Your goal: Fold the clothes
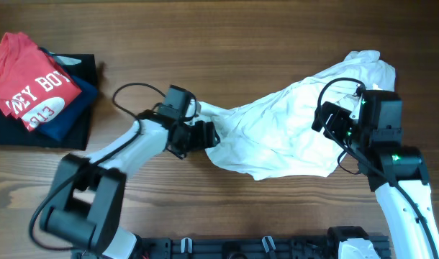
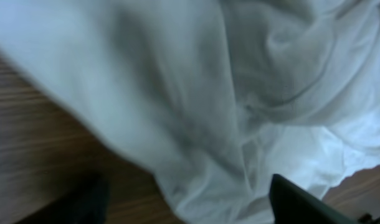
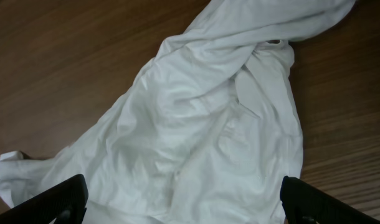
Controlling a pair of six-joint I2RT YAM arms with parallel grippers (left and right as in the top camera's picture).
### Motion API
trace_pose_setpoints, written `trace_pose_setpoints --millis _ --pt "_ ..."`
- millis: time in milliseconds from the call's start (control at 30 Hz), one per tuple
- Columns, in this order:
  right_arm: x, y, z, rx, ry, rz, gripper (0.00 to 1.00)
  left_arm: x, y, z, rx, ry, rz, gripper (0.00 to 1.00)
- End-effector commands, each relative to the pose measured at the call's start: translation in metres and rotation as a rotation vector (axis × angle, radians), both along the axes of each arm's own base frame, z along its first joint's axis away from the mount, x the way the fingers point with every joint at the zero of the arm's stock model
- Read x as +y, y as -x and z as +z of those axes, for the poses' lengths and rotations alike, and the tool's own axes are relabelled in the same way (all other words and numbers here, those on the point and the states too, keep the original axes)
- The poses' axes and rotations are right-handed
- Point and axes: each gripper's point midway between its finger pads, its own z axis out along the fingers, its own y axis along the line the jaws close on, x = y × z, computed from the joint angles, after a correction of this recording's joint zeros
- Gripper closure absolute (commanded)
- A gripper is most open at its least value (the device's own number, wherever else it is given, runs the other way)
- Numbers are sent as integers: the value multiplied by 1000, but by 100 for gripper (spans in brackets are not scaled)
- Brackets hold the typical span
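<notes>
White T-shirt (image 1: 291, 129) crumpled in a loose, elongated heap on the right half of the wooden desk (image 1: 277, 43), well apart from the red lettered shirt (image 1: 36, 83) stacked on dark folded garments (image 1: 32, 137) at the left edge; no printed face showing. Long axis slanted from a narrow lower-left tail beside the left tool (image 1: 209, 135) up to a bunched end at the upper right. Left tool at that tail, pointing along the axis toward the heap. In the left wrist view, fingers (image 2: 302, 199) apart at the lower corners with blurred white cloth filling the space between and above them: spread, no visible pinch. Right tool (image 1: 324, 119) over the wide right part of the heap, facing left across it. In the right wrist view, its fingers (image 3: 59, 196) spread wide at both lower corners, cloth below and ahead, nothing held. Nearer arm for the tail: left; for the bunched upper end: right. Judged stage: garment not yet flattened, no fold made. Likely need: a grip at each end and a pull along the long axis to spread the cloth.
</notes>
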Motion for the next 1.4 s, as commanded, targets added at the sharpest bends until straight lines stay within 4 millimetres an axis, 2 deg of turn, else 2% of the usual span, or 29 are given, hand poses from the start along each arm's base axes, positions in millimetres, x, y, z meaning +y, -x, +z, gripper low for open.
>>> trace_pose_setpoints --millis 0,33,67,133,200,233,300,367,467,500,533,567,633,700,767,867,900,967,1033,1133,1233,1367 --pt "-5 1 0 2 23 -9 0 -28 2 -13 17 27 -4 42" --pt "-5 2 -1 6 22 -9 1 -30 -1 -14 -6 15 -8 72" --pt "-5 2 -1 10 23 -9 0 -29 -3 -15 -23 -4 -4 96" --pt "-5 4 -2 17 23 -9 0 -21 -11 -17 -56 -50 19 96" --pt "-5 5 -3 26 24 -9 0 2 -25 -16 -98 -119 81 96" --pt "-5 7 -5 35 24 -9 0 27 -43 -5 -143 -163 156 96" --pt "-5 8 -6 40 24 -9 0 62 -73 23 -225 -181 228 96" --pt "-5 9 -6 42 24 -8 0 105 -110 65 -338 -183 331 96" --pt "-5 12 -8 57 25 -8 0 176 -166 147 -520 -143 521 96" --pt "-5 12 -8 59 25 -8 0 186 -174 162 -550 -124 543 76" --pt "-5 12 -8 58 24 -8 0 193 -178 172 -567 -104 554 36" --pt "-5 12 -8 58 25 -8 0 193 -177 173 -562 -86 550 2" --pt "-5 12 -8 59 25 -8 1 181 -162 161 -473 -38 514 0" --pt "-5 12 -8 57 25 -8 0 152 -129 141 -298 15 445 0" --pt "-5 11 -8 53 25 -8 0 116 -87 123 -118 17 355 0" --pt "-5 11 -8 54 25 -9 0 68 -61 113 -65 8 217 0" --pt "-5 11 -8 54 24 -10 0 48 -56 108 -83 -16 156 6" --pt "-5 12 -8 57 22 -11 1 26 -53 94 -145 -103 84 16" --pt "-5 14 -10 69 22 -12 0 4 -51 78 -206 -193 8 20" --pt "-5 17 -12 81 23 -11 0 -42 -44 57 -268 -209 -155 16" --pt "-5 17 -12 81 6 -32 0 -85 -43 40 -363 -200 -302 20" --pt "-5 17 -12 82 7 -31 1 -115 -51 23 -487 -252 -342 33"
